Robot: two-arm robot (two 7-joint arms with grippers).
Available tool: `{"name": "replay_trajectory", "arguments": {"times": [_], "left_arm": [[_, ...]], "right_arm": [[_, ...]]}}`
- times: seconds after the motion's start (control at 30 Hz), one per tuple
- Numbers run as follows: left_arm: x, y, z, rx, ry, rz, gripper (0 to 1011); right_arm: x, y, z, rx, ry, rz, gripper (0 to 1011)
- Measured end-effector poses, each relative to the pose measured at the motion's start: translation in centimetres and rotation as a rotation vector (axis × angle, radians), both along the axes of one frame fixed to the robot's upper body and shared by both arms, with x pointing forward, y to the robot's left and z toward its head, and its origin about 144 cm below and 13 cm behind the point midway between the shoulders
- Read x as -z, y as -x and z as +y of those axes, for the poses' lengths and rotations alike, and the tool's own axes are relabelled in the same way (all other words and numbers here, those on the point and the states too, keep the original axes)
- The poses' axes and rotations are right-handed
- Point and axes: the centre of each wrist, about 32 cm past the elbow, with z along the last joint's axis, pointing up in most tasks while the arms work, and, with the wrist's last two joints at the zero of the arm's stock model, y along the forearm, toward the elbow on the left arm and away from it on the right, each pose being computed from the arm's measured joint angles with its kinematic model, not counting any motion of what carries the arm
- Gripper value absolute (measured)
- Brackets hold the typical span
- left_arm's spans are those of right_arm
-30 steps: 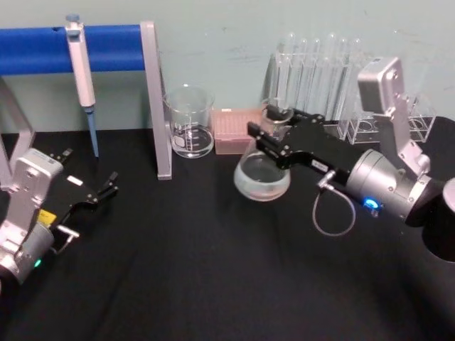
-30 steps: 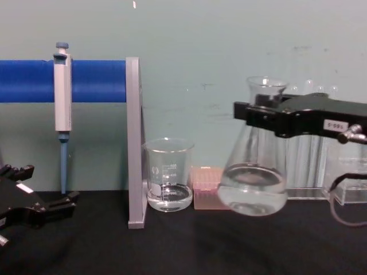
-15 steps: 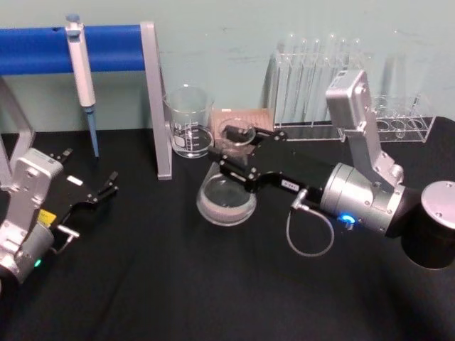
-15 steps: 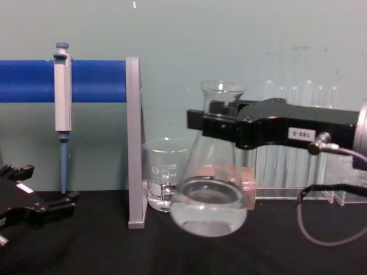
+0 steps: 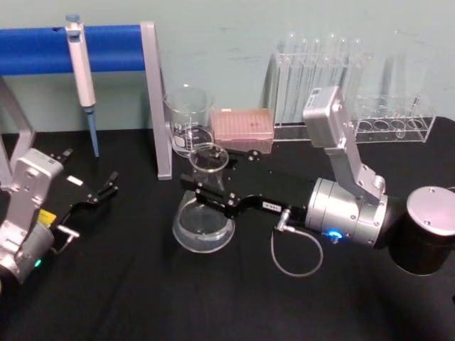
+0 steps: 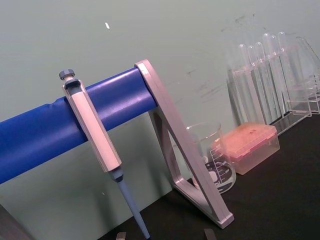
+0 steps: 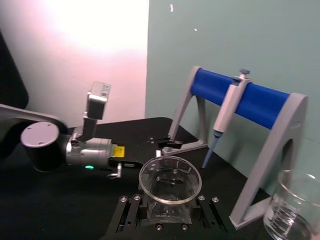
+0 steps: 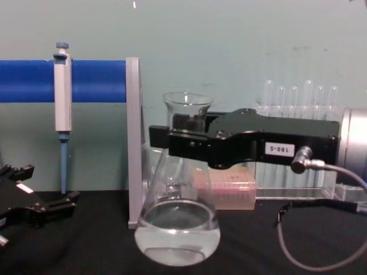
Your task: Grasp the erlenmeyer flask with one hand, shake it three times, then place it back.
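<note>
Glass erlenmeyer flask point(image 5: 203, 217) pinched at the neck by right gripper point(image 5: 210, 190), upright just in front of the beaker point(image 5: 189, 122), left gripper point(image 5: 89, 170) parked spread well left of it; likely mid-shake, next needs short swings without slopping liquid.

Erlenmeyer flask point(image 5: 202, 224), in right gripper point(image 5: 210, 193), centre, before beaker point(image 5: 189, 124) and tip box point(image 5: 244, 126); test tubes point(image 5: 313, 64) behind right; pipette point(image 5: 80, 67) on stand point(image 5: 153, 99), left.
</note>
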Motion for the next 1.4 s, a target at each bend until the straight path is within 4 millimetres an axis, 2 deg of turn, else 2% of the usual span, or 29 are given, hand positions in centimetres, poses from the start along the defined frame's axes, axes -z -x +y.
{"name": "replay_trajectory", "arguments": {"times": [0.63,0.9,1.4], "left_arm": [[0.0,0.0,0.0,0.000,0.000,0.000,1001],[0.0,0.0,0.0,0.000,0.000,0.000,1001],[0.0,0.0,0.0,0.000,0.000,0.000,1001]], "right_arm": [[0.0,-0.3,0.1,-0.073,0.015,-0.011,453],[0.0,-1.0,-0.6,0.003,0.004,-0.018,453],[-0.3,-2.2,-3.2,0.214,-0.006,-0.044,453]]}}
